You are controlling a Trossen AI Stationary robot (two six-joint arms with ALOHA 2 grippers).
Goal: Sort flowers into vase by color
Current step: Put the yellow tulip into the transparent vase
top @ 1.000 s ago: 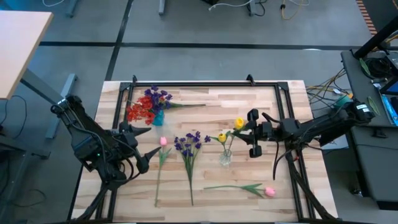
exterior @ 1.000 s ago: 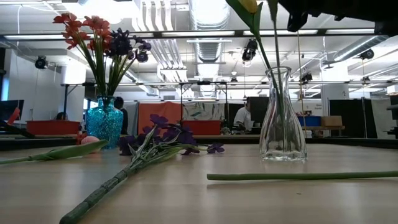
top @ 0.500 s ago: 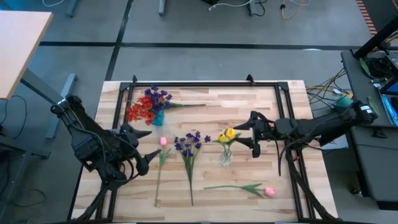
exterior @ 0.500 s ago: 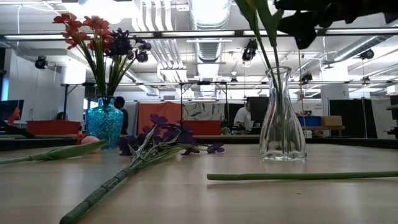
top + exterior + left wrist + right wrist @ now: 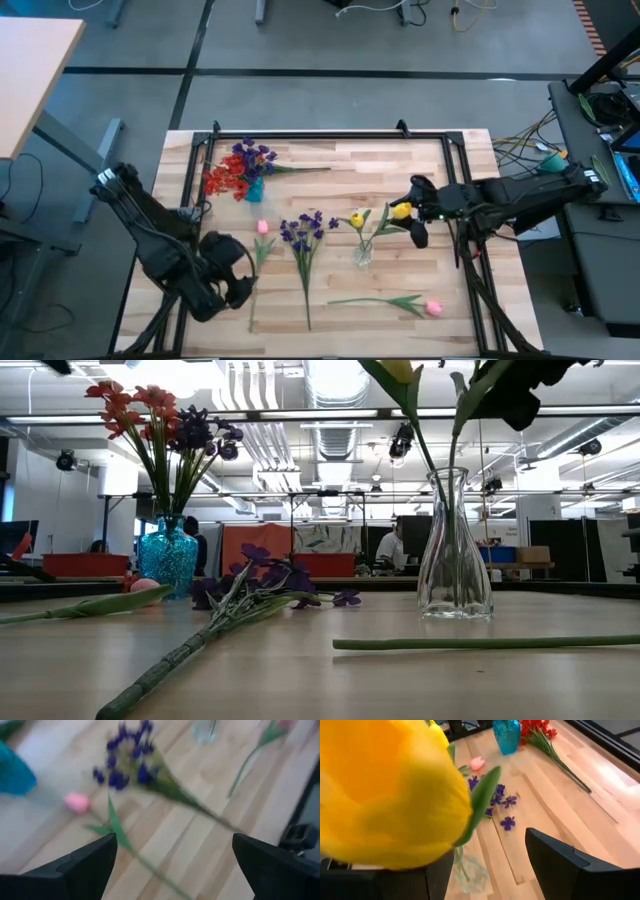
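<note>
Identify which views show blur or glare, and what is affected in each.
Left wrist view: the purple flowers and pink bud are smeared by motion. Right wrist view: the yellow bud is too close, out of focus. Low view: ceiling lights glare.

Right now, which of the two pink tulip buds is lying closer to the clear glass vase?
The pink bud at the table's near right edge, on the stem lying flat in front of the clear glass vase. The other pink bud lies farther off, left of the loose purple flower spray.

Pale wood-plank table (image 5: 420, 165), glossy clear glass vase (image 5: 455, 550).
</note>
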